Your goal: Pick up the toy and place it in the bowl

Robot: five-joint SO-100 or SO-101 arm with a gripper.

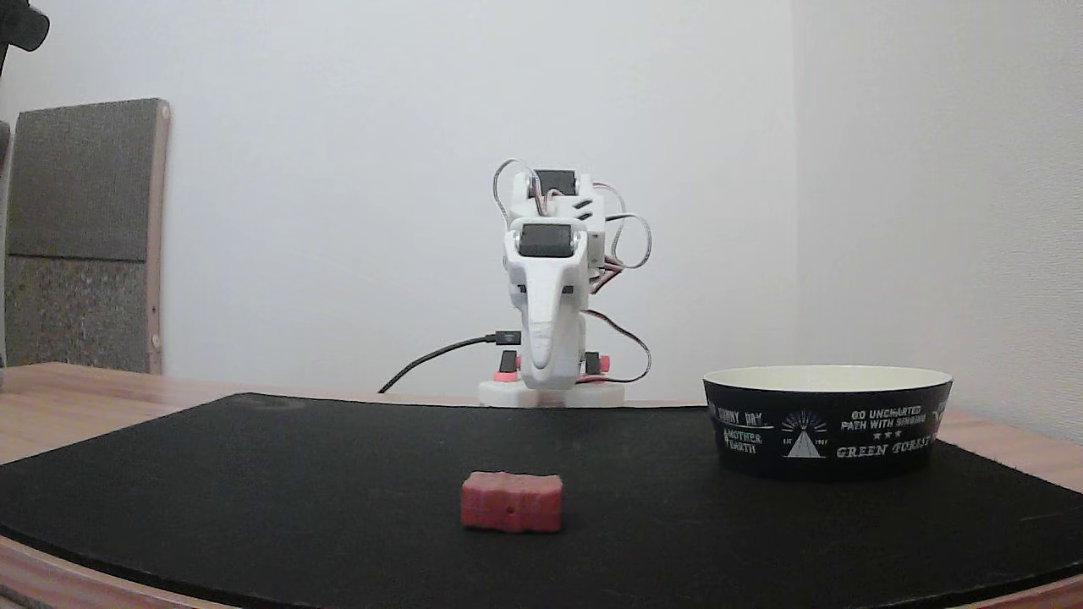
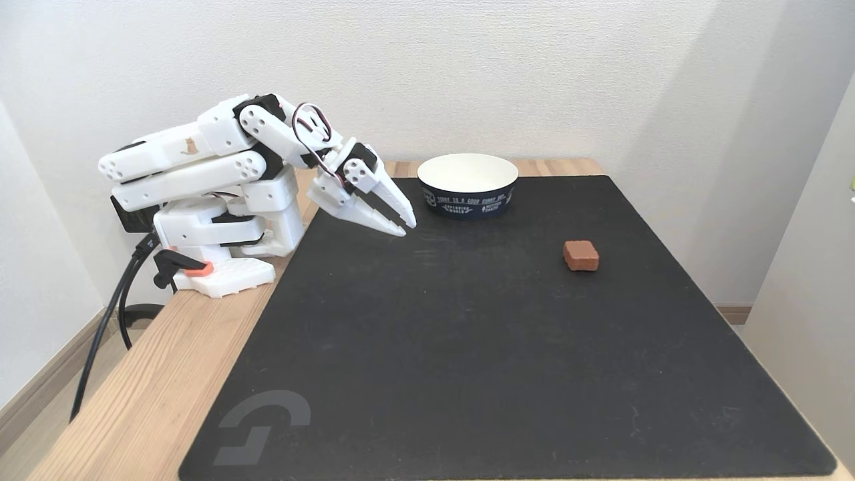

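The toy (image 1: 512, 502) (image 2: 580, 256) is a small red-pink block lying alone on the black mat, far from the arm. The bowl (image 1: 827, 420) (image 2: 467, 185), black outside with white print and cream inside, stands on the mat with nothing showing inside it. My white gripper (image 2: 403, 227) (image 1: 550, 382) hangs out over the back of the mat near the bowl, tips pointing down. Its fingers sit together with nothing between them. In a fixed view the toy lies well to the right of the gripper, and the bowl stands just right of the gripper.
A black mat (image 2: 481, 334) covers most of the wooden table (image 2: 153, 394). The arm's base (image 2: 220, 274) and a black cable (image 2: 107, 327) sit at the table's left end. Walls close in behind and at the right.
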